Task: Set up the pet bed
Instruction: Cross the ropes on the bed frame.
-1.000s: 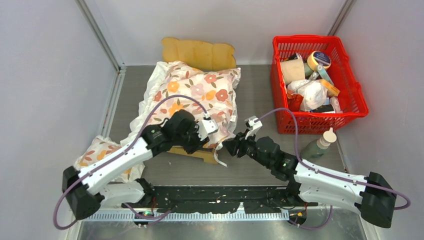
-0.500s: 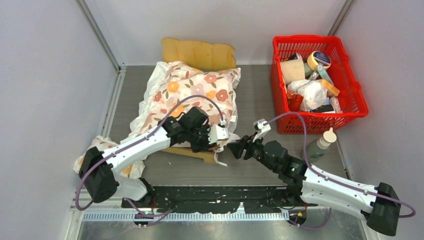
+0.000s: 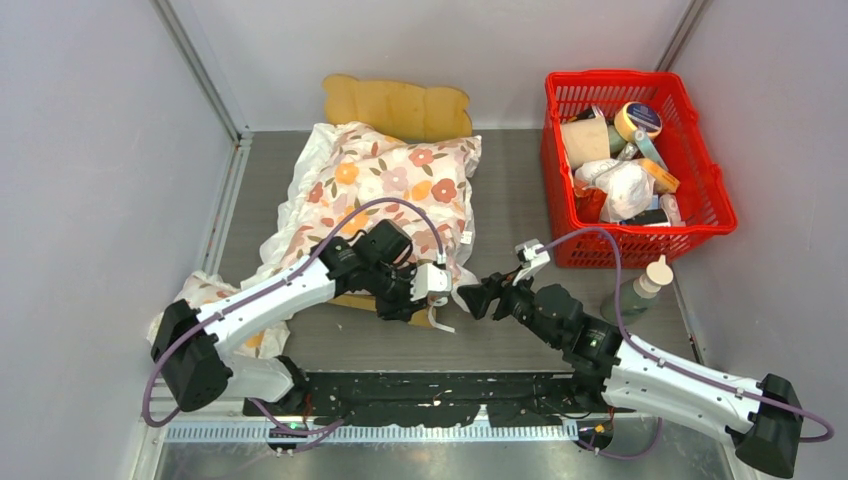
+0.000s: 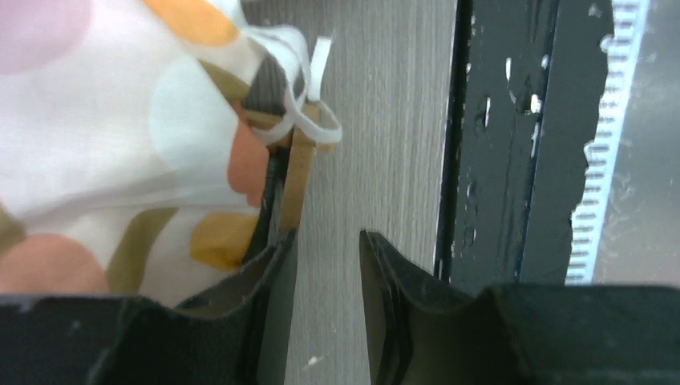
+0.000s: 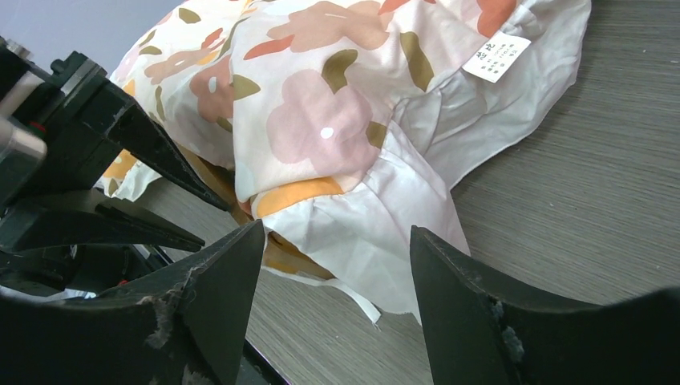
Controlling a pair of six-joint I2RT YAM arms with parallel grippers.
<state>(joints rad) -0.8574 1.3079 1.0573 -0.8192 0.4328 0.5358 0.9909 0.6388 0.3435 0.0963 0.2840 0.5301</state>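
Note:
The pet bed shows its scalloped wooden headboard [image 3: 398, 106] at the back and a strip of its front rail [image 3: 372, 304]; a white floral cushion [image 3: 385, 190] covers the rest. My left gripper [image 3: 418, 303] is open at the bed's near right corner. In the left wrist view, the left gripper [image 4: 325, 241] has bare table between its fingers, and one fingertip [image 4: 277, 245] rests against the wooden rail [image 4: 297, 176]. My right gripper [image 3: 468, 298] is open just right of that corner. In the right wrist view, the right gripper [image 5: 335, 233] faces the cushion's white frill [image 5: 377, 241] and the wood [image 5: 281, 261] under it.
A red basket [image 3: 700, 225] full of items stands at the back right, with a bottle [image 3: 638, 288] in front of it. A small floral pillow [image 3: 195, 298] lies at the near left under the left arm. The black base strip [image 3: 440, 395] runs along the near edge.
My left gripper has moved right and nearer along the bed's front rail to its right corner. My right gripper has opened wider and shifted slightly right.

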